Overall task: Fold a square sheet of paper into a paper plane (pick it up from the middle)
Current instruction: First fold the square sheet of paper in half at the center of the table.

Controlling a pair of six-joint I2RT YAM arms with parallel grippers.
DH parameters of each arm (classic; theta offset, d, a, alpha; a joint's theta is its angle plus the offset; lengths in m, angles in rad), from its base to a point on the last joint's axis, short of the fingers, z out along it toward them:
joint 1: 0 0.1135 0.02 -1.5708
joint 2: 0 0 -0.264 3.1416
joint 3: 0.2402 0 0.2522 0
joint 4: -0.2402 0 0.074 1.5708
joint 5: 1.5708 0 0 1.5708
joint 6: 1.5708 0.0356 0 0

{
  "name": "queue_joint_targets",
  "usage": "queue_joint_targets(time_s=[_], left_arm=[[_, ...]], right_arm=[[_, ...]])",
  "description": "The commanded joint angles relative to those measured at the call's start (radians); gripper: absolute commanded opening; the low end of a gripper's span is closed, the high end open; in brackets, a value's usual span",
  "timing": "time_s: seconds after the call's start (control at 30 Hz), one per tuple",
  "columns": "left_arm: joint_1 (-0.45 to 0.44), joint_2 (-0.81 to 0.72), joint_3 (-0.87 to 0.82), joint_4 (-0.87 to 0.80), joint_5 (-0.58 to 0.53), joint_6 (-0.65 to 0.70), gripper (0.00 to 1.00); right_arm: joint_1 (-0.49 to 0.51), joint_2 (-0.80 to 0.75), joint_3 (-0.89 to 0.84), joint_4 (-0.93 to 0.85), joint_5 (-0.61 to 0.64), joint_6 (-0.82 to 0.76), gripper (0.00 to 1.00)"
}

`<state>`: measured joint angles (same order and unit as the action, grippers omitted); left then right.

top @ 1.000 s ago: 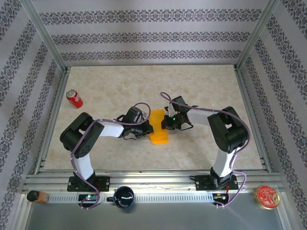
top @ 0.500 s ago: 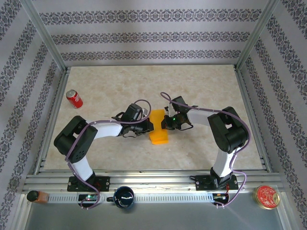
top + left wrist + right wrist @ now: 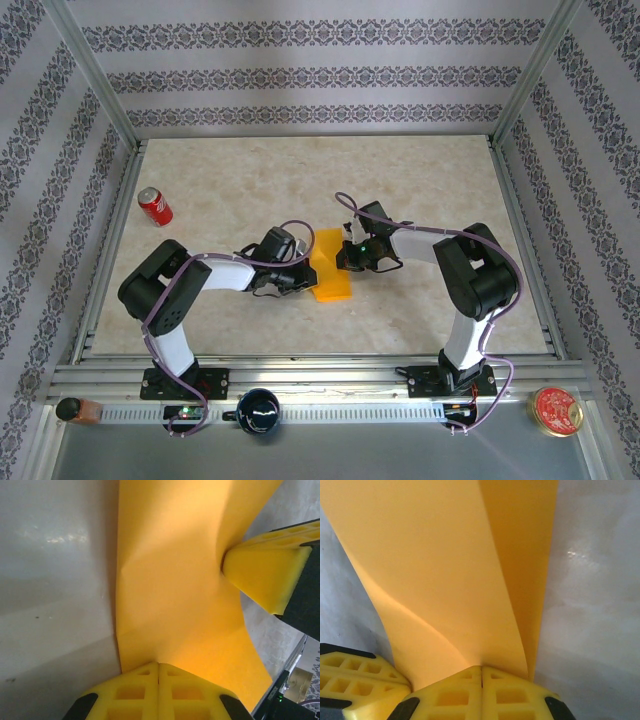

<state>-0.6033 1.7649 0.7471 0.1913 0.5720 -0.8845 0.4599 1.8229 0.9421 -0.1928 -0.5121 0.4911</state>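
Note:
The square sheet of paper [image 3: 330, 270], orange-yellow, lies bent lengthwise in the middle of the table between both arms. My left gripper [image 3: 303, 274] is shut on its left edge, and the sheet [image 3: 170, 580] rises and curves away from the closed pads [image 3: 159, 664]. My right gripper [image 3: 348, 258] is shut on the right edge, where the paper [image 3: 445, 570] stands up from its tips [image 3: 481, 668] with a folded strip on the right. The right gripper's fingers [image 3: 265, 575] show in the left wrist view. The paper plane is out of view.
A red soda can [image 3: 155, 206] lies at the table's left side. Past the near rail sit a black round object [image 3: 258, 410], a red tin [image 3: 556, 410] and a small brown object [image 3: 75, 409]. Aluminium frame posts [image 3: 90, 80] stand at the corners.
The left arm's elbow swung out to the left and partly back, and its gripper slid a little nearer along the paper's left edge. The right arm stayed put.

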Motion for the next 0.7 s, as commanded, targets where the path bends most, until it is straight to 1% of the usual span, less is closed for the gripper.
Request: queue_joint_targets(time_s=[0.0, 0.13, 0.3, 0.5, 0.6, 0.67], left_arm=[[-0.016, -0.021, 0.009, -0.17, -0.046, 0.088, 0.05], [-0.022, -0.06, 0.077, -0.21, 0.001, 0.098, 0.05], [-0.023, -0.099, 0.08, -0.142, 0.018, 0.038, 0.05], [-0.042, -0.029, 0.054, -0.04, 0.094, 0.014, 0.05], [-0.049, -0.013, 0.042, -0.063, 0.08, 0.022, 0.05], [-0.049, -0.021, 0.021, -0.113, 0.037, 0.054, 0.05]], right_arm=[[-0.012, 0.027, -0.048, -0.118, 0.107, 0.005, 0.0], [-0.012, 0.026, -0.046, -0.119, 0.103, 0.007, 0.0], [-0.012, 0.021, -0.049, -0.117, 0.104, 0.009, 0.0], [-0.01, 0.029, -0.046, -0.117, 0.098, 0.015, 0.0], [-0.009, 0.023, -0.047, -0.121, 0.098, 0.017, 0.0], [-0.01, 0.015, -0.049, -0.12, 0.1, 0.017, 0.0]])
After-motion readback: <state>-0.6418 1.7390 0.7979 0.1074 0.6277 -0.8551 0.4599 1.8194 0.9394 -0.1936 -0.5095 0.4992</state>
